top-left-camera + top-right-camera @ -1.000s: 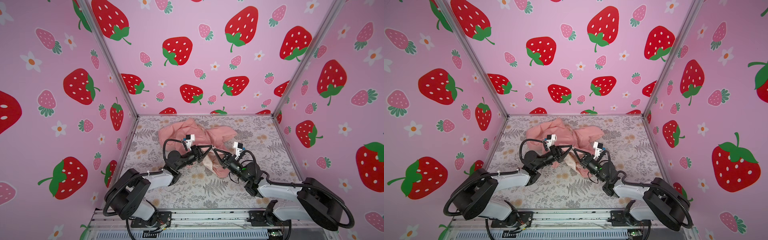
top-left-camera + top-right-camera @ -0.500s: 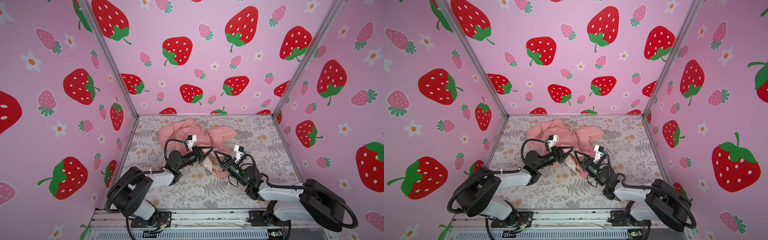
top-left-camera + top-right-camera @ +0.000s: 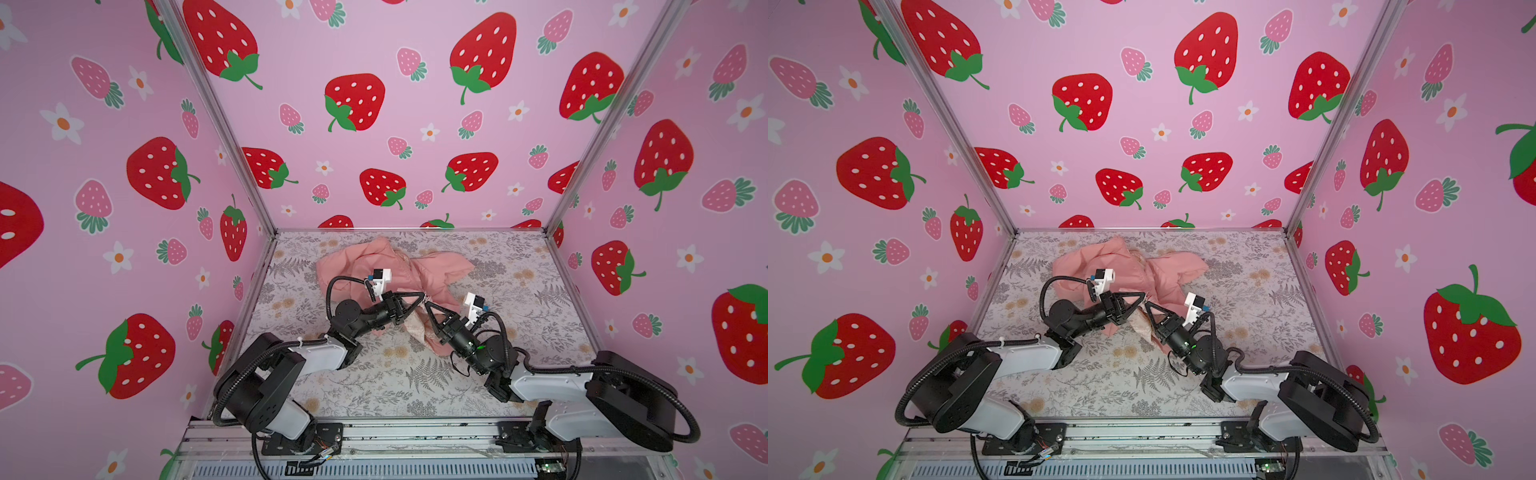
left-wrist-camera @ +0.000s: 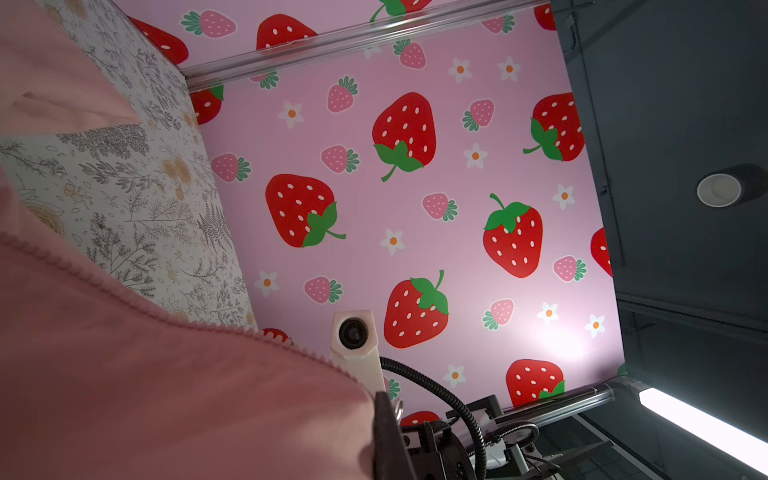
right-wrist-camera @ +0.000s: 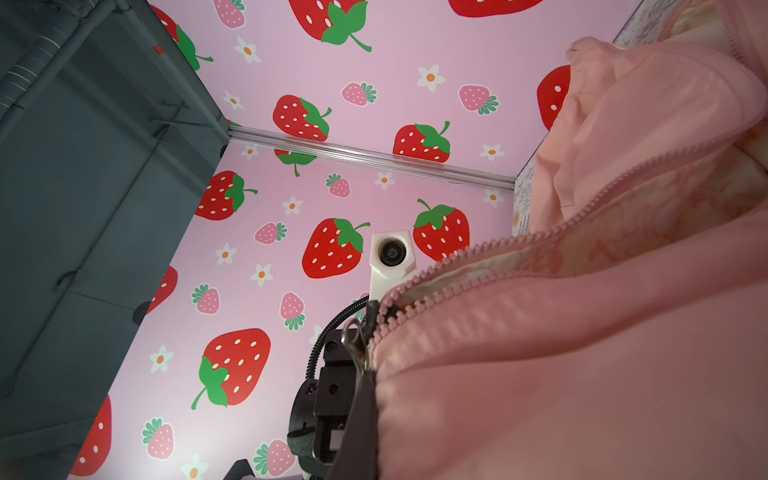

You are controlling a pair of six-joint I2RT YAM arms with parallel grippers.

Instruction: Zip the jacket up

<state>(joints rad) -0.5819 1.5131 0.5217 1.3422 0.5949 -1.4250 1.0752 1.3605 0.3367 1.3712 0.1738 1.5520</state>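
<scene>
The left fingers point(image 3: 419, 296) and the right fingers point(image 3: 428, 304) meet tip to tip. Each pair is pressed together, pinching the jacket point(image 3: 434, 270) at its zip edge. The metal zip pull point(image 5: 352, 337) hangs right at the tips. The rest of the jacket lies crumpled on the bench point(image 3: 374, 382) beyond them.

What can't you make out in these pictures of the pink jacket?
- Jacket: its near part, in both top views, hidden beneath the left arm and right arm.
- Exactly what the jaws pinch: wrist views, cloth covers their tips.
- Zip pull: too small in top views.
- Lining print: blurred, unreadable in the right wrist view.
</scene>
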